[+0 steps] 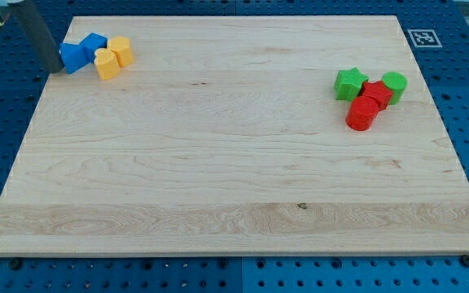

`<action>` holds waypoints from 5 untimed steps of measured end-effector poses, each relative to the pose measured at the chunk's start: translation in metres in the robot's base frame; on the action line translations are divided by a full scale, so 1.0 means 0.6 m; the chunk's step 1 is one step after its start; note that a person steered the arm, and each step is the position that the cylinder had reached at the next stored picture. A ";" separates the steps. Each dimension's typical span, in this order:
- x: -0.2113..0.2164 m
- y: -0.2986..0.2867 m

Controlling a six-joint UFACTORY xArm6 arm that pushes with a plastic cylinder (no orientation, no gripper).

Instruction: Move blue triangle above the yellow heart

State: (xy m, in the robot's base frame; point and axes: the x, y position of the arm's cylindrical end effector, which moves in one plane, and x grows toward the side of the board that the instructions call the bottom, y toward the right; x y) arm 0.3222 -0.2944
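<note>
Two blue blocks sit at the board's top left: one [73, 56] at the left edge and one [94, 42] just above and right of it. I cannot tell which is the triangle. Two yellow blocks touch them on the right, a lower one [107, 63] and an upper one [121, 50]. The lower one is the heart. My rod comes down from the view's top left. My tip [55, 69] is at the board's left edge, against the left side of the left blue block.
The wooden board [234, 203] lies on a blue perforated table. At the right stand a green star [349, 83], a green cylinder [394, 84] and two red blocks [376, 93] [362, 115], clustered together. A marker tag [422, 37] is at the board's top right corner.
</note>
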 end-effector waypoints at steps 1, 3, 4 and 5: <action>0.000 0.000; -0.026 0.039; -0.026 0.039; -0.026 0.039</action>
